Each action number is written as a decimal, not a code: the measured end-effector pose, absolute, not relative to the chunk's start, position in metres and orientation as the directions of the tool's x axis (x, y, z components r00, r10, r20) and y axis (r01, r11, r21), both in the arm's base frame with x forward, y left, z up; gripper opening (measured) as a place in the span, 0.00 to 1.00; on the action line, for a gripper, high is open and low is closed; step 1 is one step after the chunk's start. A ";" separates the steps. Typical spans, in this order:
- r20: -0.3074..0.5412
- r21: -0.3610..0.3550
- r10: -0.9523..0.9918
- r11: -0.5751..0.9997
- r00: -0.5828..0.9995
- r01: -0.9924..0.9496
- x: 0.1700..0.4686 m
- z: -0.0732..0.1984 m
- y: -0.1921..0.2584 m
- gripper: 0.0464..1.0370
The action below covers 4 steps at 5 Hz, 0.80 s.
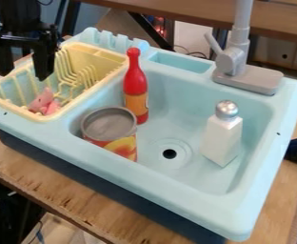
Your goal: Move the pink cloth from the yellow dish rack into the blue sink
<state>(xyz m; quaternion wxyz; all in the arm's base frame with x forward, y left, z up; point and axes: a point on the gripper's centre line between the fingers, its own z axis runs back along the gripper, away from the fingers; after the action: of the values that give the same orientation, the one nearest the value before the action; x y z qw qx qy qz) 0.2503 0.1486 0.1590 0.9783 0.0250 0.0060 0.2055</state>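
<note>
- Wooden tabletop (24, 178) supports the light blue toy sink (176, 183), which I take as the reference for all positions; its outer body below the rim is dark.
- At the sink's left end, I record a pale yellow dish rack (73, 106) with upright wire-like prongs molded inside it.
- Pink toy (44, 102): lies inside the rack, in the corner toward the sink's near edge. I cannot make out its exact shape.
- Black gripper (23, 76): hangs over the rack at the sink's left end, pointing down. I observe its two fingers standing apart. I cannot judge its height above the rack.
- Red bottle (135, 83) with an orange lower part: upright within the sink's basin, toward its left wall.
- Can (119, 145) with a gray top and a red, yellow and orange side: within the basin, at the sink's near left corner, just beside the bottle. I cannot confirm contact between them.
- White shaker (222, 138) with a silver cap (226, 109): upright in the basin, toward the sink's right side.
- Round dark drain (169, 154): set in the sink's floor, between the can and the shaker.
- Gray faucet (246, 78): mounted on the sink's back rim, toward the right.
</note>
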 end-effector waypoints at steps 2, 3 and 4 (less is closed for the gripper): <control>0.110 0.019 0.474 0.878 0.873 -0.479 0.258 0.157 0.147 0.96; 0.089 0.015 0.481 0.875 0.872 -0.484 0.261 0.148 0.148 0.96; 0.060 0.014 0.497 0.867 0.866 -0.499 0.263 0.137 0.149 0.96</control>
<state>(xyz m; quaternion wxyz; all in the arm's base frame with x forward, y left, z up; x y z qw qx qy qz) 0.2634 0.1487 0.1368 0.9657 0.0143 -0.0273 0.2578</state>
